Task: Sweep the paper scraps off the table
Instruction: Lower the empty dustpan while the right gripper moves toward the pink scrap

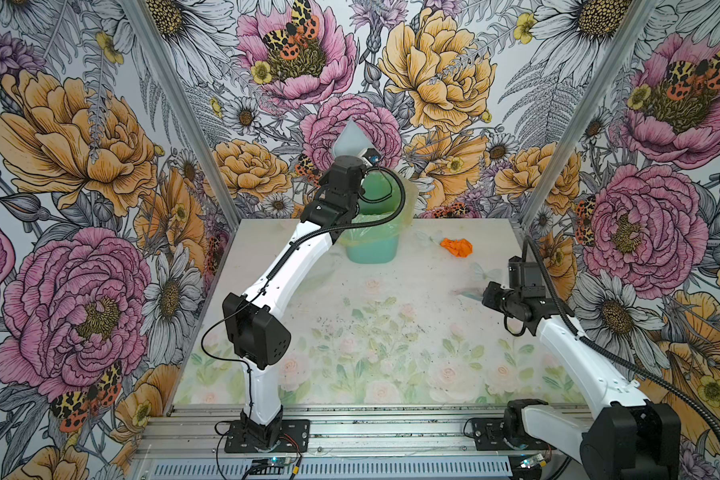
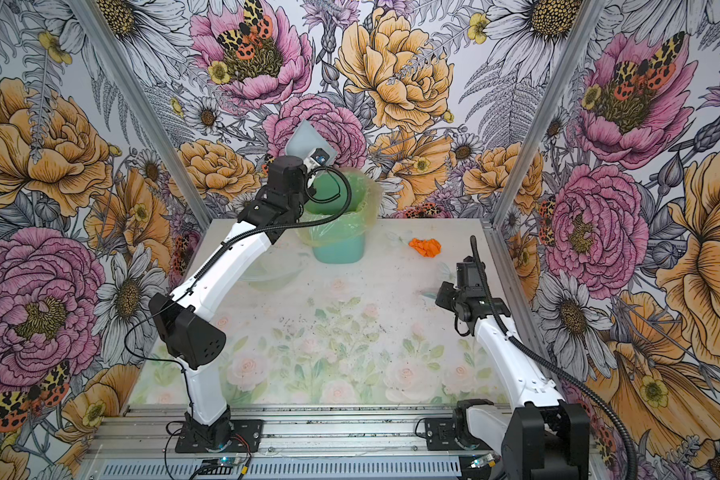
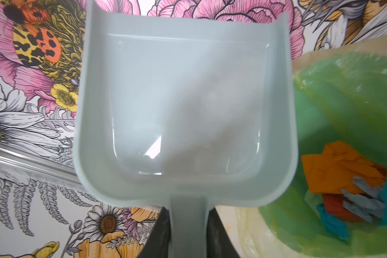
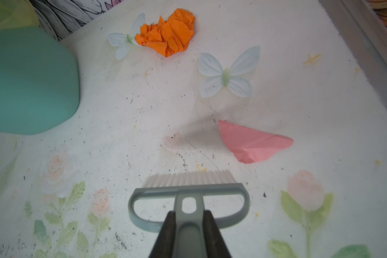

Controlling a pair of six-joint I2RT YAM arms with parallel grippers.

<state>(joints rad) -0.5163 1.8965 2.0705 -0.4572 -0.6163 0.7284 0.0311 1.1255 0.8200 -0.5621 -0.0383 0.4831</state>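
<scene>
Scrap (image 4: 253, 143), pink, lengthwise roughly along bristles (image 4: 189, 178)

No readable text, labels or numbers anywhere.

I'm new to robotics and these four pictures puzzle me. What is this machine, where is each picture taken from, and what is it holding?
This is a pair of white robot arms, a left arm and a right arm, bolted along the near edge of a flower-printed table. Two pictures look down on everything from above; the other two come from a camera on each wrist. The left gripper is shut on a grey-blue dustpan, raised by a green lined bin holding some scraps. The right gripper is shut on a small brush. An orange scrap and a pink scrap lie on the table ahead of it.
</scene>
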